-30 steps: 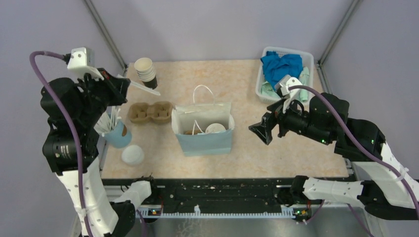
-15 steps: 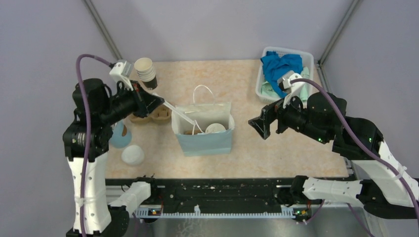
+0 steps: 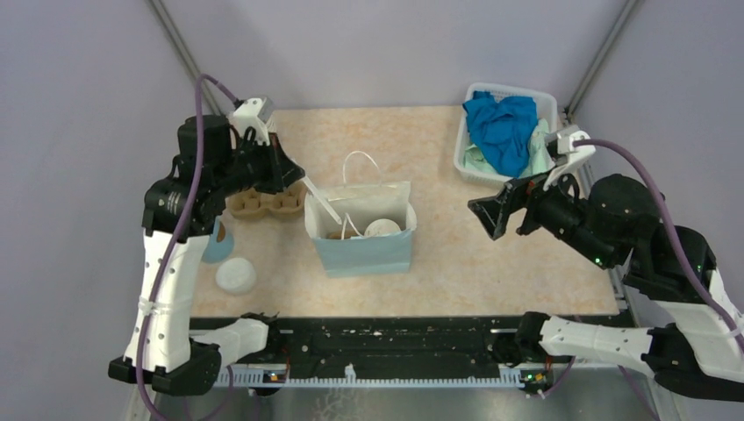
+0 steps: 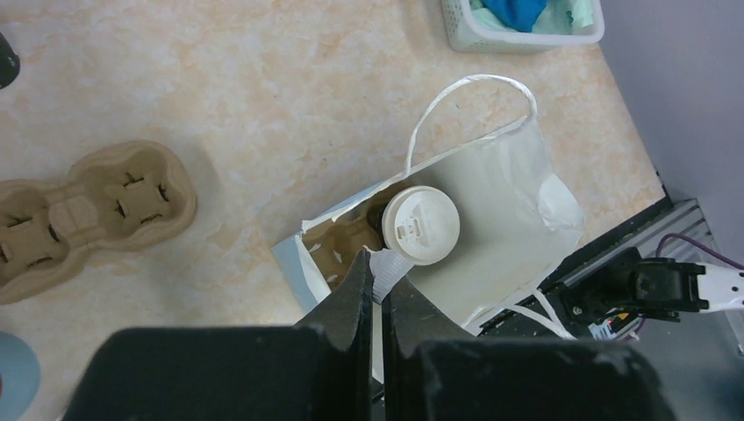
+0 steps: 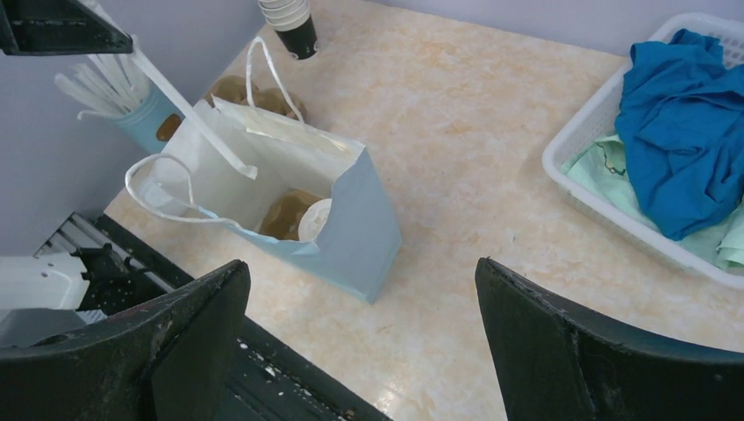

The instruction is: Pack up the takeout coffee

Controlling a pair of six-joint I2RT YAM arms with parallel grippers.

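One straw (image 3: 323, 203) in closed left tool (image 4: 375, 267)

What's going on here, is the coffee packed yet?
The coffee, lid on, already sits inside the bag. The left end effector is shut on a straw, holding it slanted with its lower end at the bag's mouth. The right end effector hangs open to the bag's right, holding nothing.
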